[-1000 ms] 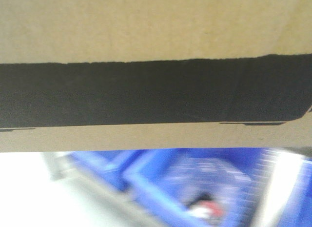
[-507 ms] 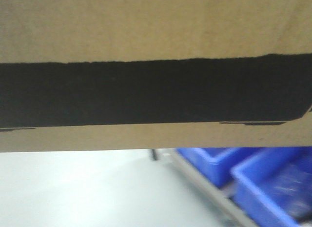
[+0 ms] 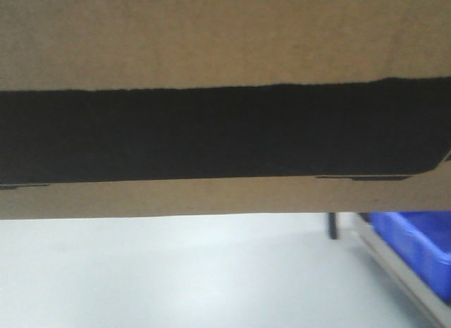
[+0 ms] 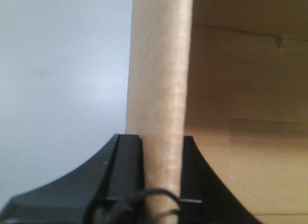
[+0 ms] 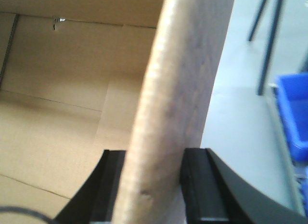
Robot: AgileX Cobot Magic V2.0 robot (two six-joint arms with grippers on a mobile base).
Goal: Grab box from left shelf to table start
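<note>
Filling upper frame, box (image 3: 211, 39); grey floor (image 3: 176, 271) below, blue bin (image 3: 416, 250) right.

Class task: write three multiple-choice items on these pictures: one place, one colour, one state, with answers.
1. In the front view, the blue plastic bin sits: A upper left; B lower right; C centre.
2. The band printed on the brown cardboard carton is: A red; B green; C black.
3. The left gripper is: A shut on a carton wall; B open, empty; C holding the bin.
Answers: B, bin at the lower-right edge; C, a black band crosses the carton; A, its fingers press the wall.
</note>
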